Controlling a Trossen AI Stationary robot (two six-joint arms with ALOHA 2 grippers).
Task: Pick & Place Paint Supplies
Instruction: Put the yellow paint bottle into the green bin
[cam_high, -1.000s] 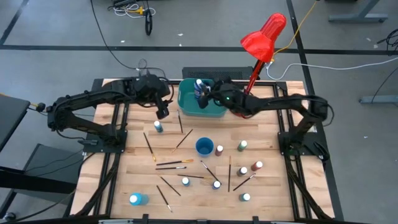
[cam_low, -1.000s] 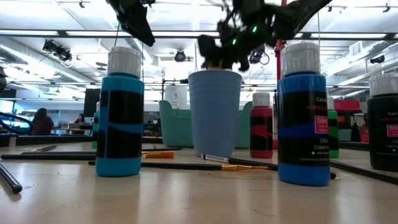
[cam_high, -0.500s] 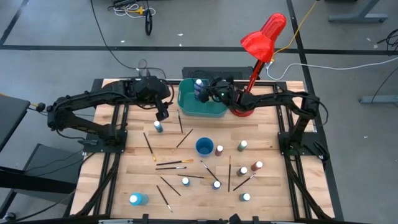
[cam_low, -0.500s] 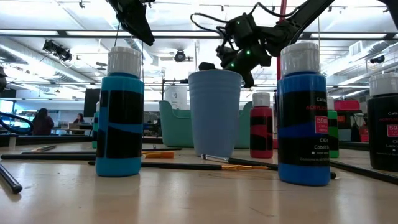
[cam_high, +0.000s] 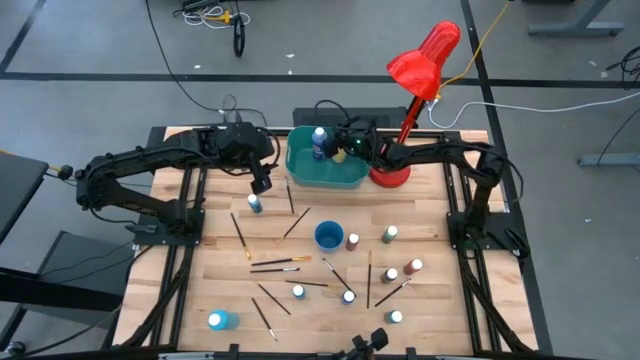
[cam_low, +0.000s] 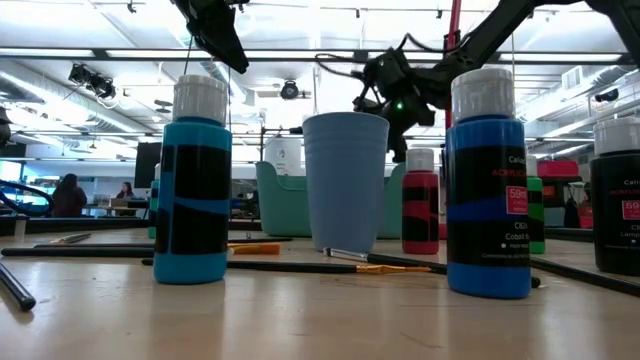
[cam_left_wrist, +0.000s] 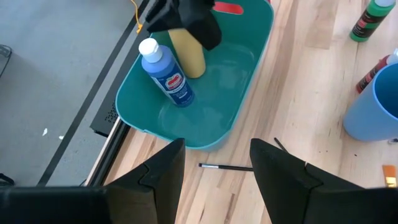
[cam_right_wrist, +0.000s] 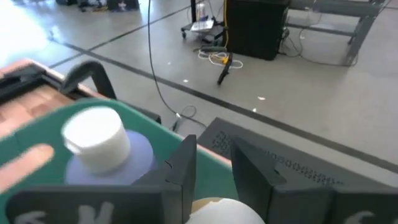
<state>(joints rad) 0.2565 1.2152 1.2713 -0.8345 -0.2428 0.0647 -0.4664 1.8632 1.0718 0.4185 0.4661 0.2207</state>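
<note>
Standing in teal tub (cam_high: 322, 168): two bottles, blue (cam_left_wrist: 166, 71), yellow (cam_left_wrist: 188, 53). Right fingers (cam_left_wrist: 198, 28) grip yellow; left fingers (cam_left_wrist: 160, 174) half open.

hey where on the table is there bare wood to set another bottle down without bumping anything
The widest bare wood is the front-left stretch, between the light blue bottle near the front edge and the brush farther back. A smaller bare strip lies right of the green-capped bottle, toward the right arm's base. Around the blue cup, brushes and bottles crowd together.
</note>
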